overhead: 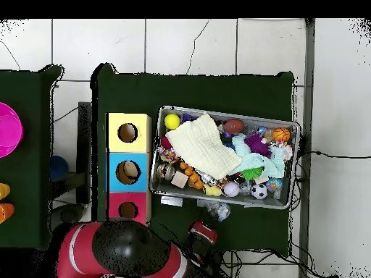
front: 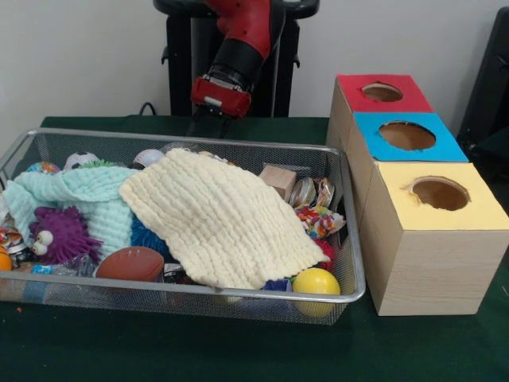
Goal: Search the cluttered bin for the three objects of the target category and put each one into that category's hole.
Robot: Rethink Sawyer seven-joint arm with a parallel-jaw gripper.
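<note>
Large shallow rectangular silver wire-mesh bin (front: 238,296) (overhead: 284,123) with thick metal rim — sits flat on the green table, just beside the three boxes, heaped with cloths and toys.

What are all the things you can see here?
bin: 1, silver mesh, on the green table
boxes: 3, wooden, with red, blue and yellow tops, beside the bin
cloths: 2, cream over mint, in the bin
yellow ball: 1, bin's front corner
football: 1, brown, front of the bin
purple toy: 1, with googly eyes, by the mint cloth
wooden block: 1, tan, at the back
gripper: 1, black, behind the bin, on the red arm
</note>
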